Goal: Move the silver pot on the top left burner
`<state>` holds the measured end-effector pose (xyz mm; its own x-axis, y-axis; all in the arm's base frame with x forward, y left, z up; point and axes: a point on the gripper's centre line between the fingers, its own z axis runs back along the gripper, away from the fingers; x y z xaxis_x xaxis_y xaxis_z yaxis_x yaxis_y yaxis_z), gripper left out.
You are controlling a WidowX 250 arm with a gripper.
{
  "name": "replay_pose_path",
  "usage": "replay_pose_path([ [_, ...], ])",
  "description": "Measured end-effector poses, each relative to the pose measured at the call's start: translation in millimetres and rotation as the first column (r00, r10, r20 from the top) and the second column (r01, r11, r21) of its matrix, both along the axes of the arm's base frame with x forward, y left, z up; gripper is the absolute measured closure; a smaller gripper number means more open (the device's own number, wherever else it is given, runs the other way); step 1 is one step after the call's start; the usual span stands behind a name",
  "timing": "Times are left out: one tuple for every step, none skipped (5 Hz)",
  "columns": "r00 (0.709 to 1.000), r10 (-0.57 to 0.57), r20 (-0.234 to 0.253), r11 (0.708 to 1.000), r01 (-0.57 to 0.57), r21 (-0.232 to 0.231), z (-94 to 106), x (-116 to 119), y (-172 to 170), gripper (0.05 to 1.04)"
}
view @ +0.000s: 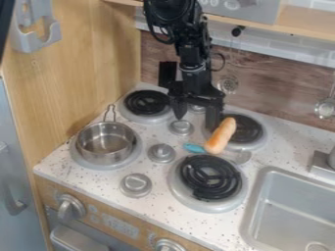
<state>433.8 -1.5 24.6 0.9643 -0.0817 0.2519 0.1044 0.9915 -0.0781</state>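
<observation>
My gripper (195, 115) hangs over the back middle of the stove, fingers apart and pointing down, with nothing seen held between them. The silver pot (106, 143) stands upright on the front left burner, left of and nearer the camera than the gripper; its wire handle points to the back. The top left burner (146, 103), a black coil in a grey ring, carries nothing and lies just left of the gripper.
A toy carrot (221, 136) and a turquoise-handled utensil (194, 148) lie by the back right burner (245, 130). Grey knobs (161, 153) rise between the burners. The sink (298, 208) is at right, a wooden wall (85, 63) at left.
</observation>
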Motion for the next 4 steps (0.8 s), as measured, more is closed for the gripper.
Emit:
replay_pose_path([
  [0.998,-0.003,-0.056,1.000,0.002,-0.004,-20.8,-10.0,-1.3,0.085],
  [0.996,0.017,-0.084,1.000,-0.018,-0.004,-27.7,-37.9,11.5,0.085],
  [0.997,0.077,-0.030,0.996,-0.076,0.042,-9.3,-50.0,50.7,0.085],
  [0.993,0.110,-0.034,0.985,-0.105,0.134,-16.8,-58.0,67.1,0.085],
])
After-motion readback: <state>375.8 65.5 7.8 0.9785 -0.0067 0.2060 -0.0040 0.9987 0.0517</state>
